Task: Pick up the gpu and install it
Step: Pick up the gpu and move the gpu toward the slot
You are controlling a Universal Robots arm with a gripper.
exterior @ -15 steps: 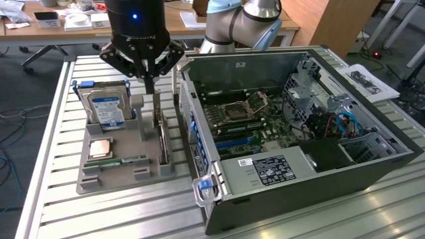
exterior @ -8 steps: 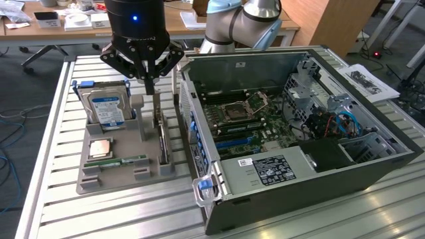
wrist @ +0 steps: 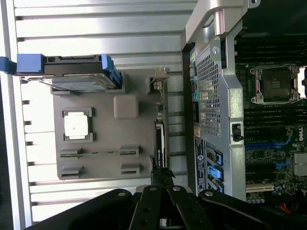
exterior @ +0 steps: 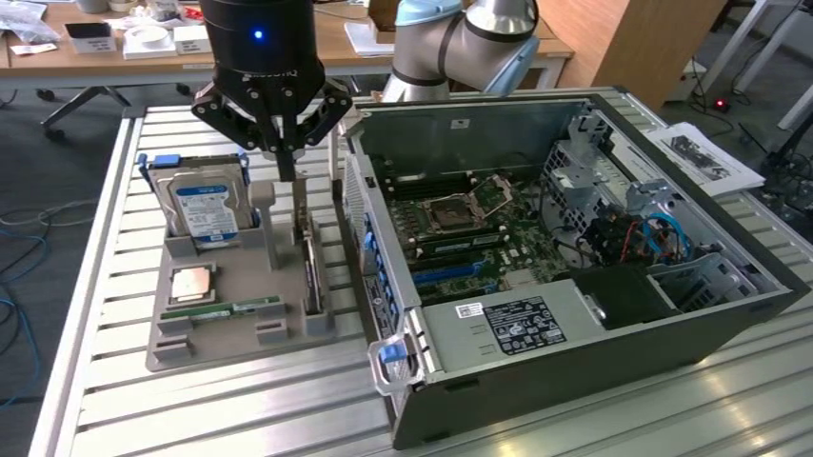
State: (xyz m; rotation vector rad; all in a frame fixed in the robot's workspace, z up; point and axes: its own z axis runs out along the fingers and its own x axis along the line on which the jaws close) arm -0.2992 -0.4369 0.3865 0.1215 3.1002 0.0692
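On grey holder (exterior: 216, 347), gpu (exterior: 311, 271) stands edge-on, long axis along case (exterior: 572, 357); end effector (exterior: 289, 169) shut.

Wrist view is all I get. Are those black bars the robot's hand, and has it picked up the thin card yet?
Observer: Yes, that's the hand. In the exterior view it hangs shut above the grey holder, apparently holding nothing; the gpu stands on edge in the holder.
Visitor: What is the silver block with blue ends?
Observer: A hard drive. The side facing the exterior view carries a blue and white label.
Visitor: Is the computer all circuit board?
Observer: No. Toward the exterior view's right, the case also holds a black box and blue cables.
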